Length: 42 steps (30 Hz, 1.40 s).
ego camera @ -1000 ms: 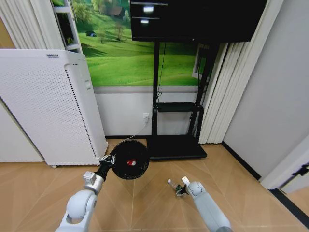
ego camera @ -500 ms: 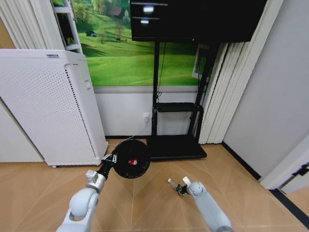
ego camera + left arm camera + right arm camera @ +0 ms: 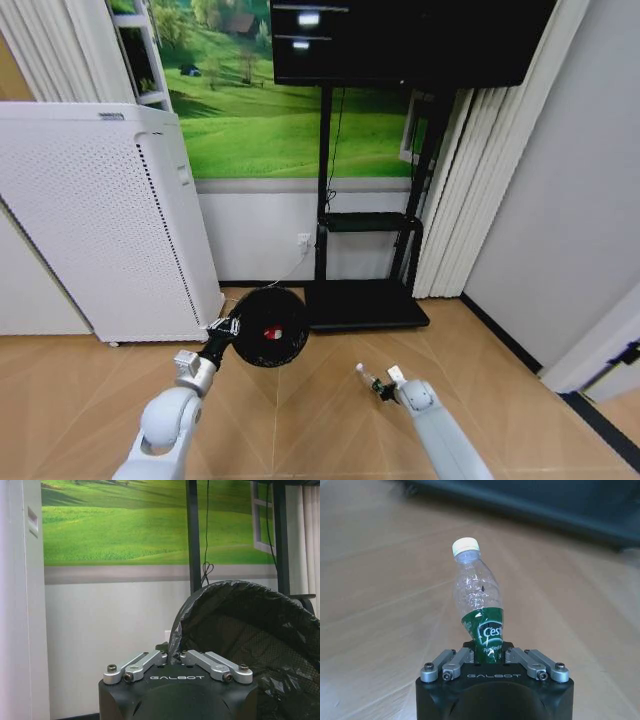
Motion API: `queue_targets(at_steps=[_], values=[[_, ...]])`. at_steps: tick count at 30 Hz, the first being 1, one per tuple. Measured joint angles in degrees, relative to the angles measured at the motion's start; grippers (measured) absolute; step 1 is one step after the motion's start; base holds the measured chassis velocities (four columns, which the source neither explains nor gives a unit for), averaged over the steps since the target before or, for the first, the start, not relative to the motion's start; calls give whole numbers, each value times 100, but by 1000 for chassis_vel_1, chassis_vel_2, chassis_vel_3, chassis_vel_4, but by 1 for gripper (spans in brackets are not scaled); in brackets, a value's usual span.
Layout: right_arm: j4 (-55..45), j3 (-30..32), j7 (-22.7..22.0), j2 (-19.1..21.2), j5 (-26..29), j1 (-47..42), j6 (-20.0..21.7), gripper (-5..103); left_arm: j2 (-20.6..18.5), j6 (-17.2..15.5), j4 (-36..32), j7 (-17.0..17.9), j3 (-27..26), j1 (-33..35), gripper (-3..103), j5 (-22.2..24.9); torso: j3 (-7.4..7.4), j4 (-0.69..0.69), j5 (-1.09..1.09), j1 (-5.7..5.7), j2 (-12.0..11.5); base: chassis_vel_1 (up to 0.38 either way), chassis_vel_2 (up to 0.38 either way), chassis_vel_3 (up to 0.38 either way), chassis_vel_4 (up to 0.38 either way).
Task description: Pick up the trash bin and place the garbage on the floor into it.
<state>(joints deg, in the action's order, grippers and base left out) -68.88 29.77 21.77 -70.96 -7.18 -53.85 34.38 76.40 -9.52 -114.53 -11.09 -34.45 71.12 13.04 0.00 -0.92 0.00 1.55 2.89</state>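
The trash bin (image 3: 270,328) hangs above the floor (image 3: 300,420) at the robot's front left, tipped so its mouth faces the head camera, with the left gripper (image 3: 226,331) clamped on its rim at the left side and a can (image 3: 272,334) lying inside it. To its right and nearer the robot, the right gripper (image 3: 384,386) holds a bottle (image 3: 367,378) by its lower part, cap pointing away from the wrist, above bare floor. Behind the bin, an appliance (image 3: 100,225) stands to the left by the wall, and a screen stand (image 3: 365,300) has its base on the floor just right of the bin.
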Motion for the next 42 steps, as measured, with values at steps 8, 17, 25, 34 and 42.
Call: queue_targets(at_steps=[8,17,25,34,42], values=[[-704,1022,-649,-77,580,-79,-85,22,124,76,348,130,-87,-146,4,-51,0,4,1,0,0,0,0,0,0],[-1384,1675,-883,-19,1228,-131,-255,22,602,32,1176,625,-20,-589,4,560,0,5,0,0,0,0,0,0,0],[-2516,1969,-606,179,1833,-638,-170,22,1117,-42,1830,911,630,-815,4,639,0,2,0,0,-1,0,0,0,0],[-4036,2003,376,310,2038,-1753,-170,22,1222,-79,2275,1113,1277,-949,4,365,0,2,0,0,-1,0,0,0,0],[-4530,1450,698,187,1730,-2039,-173,22,1094,-131,2235,1122,1385,-961,4,449,0,3,0,0,-1,0,0,0,0]])
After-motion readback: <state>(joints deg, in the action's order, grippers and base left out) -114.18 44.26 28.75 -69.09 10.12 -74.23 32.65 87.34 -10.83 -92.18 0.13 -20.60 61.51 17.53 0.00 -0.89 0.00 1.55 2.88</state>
